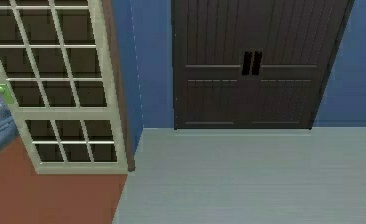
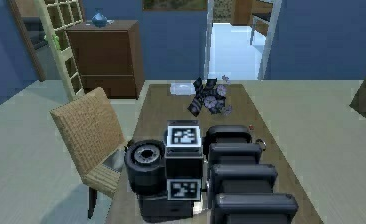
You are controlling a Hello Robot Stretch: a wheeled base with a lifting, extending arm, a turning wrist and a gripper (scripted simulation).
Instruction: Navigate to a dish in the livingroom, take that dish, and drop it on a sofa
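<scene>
**One table, one plant, one pale thing beside it**

Forward view, from the left: I count one white glass-paned door (image 1: 61,80), then one dark double door (image 1: 253,65) of two leaves in a blue wall.

Arm side view, from the left: one wicker chair (image 2: 89,130) stands at one wooden table (image 2: 276,130). Behind the chair is one dark cabinet (image 2: 104,58) with one small blue thing (image 2: 99,18) on top. On the table's far part lies one pale flat thing (image 2: 179,88), too small for me to call a dish. Just right of it is a dark plant, beyond two white marker squares (image 2: 183,135). I cannot tell how wide the claw stands, or whether it holds anything.
</scene>
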